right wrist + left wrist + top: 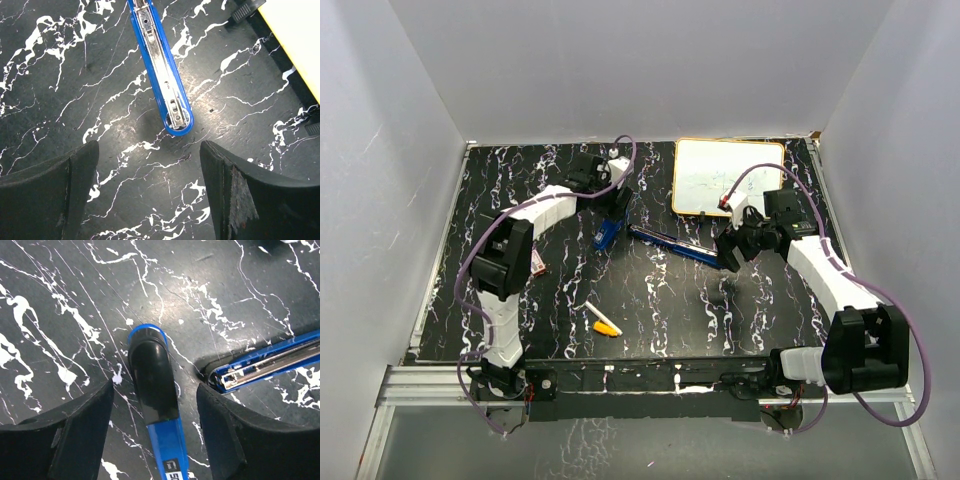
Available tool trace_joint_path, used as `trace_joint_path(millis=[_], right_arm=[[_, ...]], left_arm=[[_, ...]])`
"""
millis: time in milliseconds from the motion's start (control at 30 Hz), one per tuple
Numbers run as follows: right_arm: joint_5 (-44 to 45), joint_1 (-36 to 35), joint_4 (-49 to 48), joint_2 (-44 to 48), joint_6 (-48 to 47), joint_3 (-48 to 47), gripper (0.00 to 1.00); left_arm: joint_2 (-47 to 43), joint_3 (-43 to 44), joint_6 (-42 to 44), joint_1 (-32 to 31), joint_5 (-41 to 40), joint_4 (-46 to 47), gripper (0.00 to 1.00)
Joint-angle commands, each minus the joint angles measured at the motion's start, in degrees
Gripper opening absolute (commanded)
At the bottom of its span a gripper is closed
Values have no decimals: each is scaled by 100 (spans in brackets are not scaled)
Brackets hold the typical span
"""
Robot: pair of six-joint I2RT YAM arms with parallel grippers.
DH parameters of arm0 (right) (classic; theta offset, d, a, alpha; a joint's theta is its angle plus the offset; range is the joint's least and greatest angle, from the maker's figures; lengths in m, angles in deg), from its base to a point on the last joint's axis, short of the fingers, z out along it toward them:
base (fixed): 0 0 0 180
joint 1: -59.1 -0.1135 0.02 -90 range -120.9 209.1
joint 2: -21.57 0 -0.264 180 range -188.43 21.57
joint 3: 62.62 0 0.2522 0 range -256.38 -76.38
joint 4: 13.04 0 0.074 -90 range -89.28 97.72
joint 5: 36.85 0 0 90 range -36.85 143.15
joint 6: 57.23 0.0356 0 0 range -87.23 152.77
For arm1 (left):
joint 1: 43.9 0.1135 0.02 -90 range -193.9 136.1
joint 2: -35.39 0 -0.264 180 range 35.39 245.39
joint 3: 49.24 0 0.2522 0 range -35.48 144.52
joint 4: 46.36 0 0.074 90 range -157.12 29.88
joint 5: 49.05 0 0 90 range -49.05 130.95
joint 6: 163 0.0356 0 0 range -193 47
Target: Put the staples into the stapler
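- The stapler [660, 242] lies swung open in the middle of the black marbled table [650, 300]. Its two blue halves sit at an angle to each other.
- Its handle half [150, 372], capped in black, lies right in the gap of the left gripper [155, 392]. The dark fingers [80, 435] stand spread on either side, with a strip of table showing on each side, so they are not touching it.
- The magazine half [165, 75] lies with its shiny metal channel facing up. Its rounded end points at the right gripper [150, 150] and stops just ahead of it. That gripper's jaws gape wide and hold nothing.
- The staple box [537, 263], a tiny red-and-white thing, sits well off to the left beside the left arm's elbow, well apart from both grippers and the stapler.
- The left arm [545, 208] rises from its base, arches toward the back and right, and bends its wrist down over the handle.
- The right arm [820, 265] reaches inward from the right, with its wrist low and aimed leftward at the magazine's end.
- I can't tell whether any staples sit in the channel, since only bright metal shows. The box is too small for me to tell whether it is open or shut.
- A yellow-framed whiteboard [728, 177] lies at the back right, behind the right gripper.
- A yellow-and-white marker [604, 320] lies toward the front edge of the table.
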Motion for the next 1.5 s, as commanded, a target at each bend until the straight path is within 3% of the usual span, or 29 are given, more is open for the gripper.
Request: trace_joint_path(millis=[0, 100, 367, 467, 567, 667, 833, 1033, 1233, 1467], right_arm=[[-24, -73, 64, 233, 186, -99, 84], [-39, -98, 82, 259, 190, -99, 83], [-35, -136, 43, 238, 295, -139, 83], [-34, -152, -1, 242, 323, -151, 82], [-36, -177, -103, 261, 380, -155, 82], [-163, -219, -325, 265, 498, -224, 82], [-901, -372, -958, 172, 638, -494, 83], [-1349, -1108, -1894, -183, 733, -786, 83], [-1758, -1617, -2820, -817, 1117, -948, 83], [-1959, -2076, -3671, -1090, 1320, -734, 86]], left_arm=[[13, 331, -228, 9, -135, 16, 59], [58, 367, -206, 9, -86, 15, 49], [243, 505, -123, 9, -29, -47, 42], [267, 605, -80, 9, 23, -110, 34], [258, 676, 25, 4, 80, -200, 20], [163, 825, 333, 9, 375, -482, 0], [-446, 725, 1479, 9, 1187, -1160, 0], [-2074, -210, 2433, 9, 1088, -1144, 0], [-3371, -998, 2686, -13, 2001, -1267, 0], [-3552, -1003, 2633, -120, 2776, -1844, 0]])
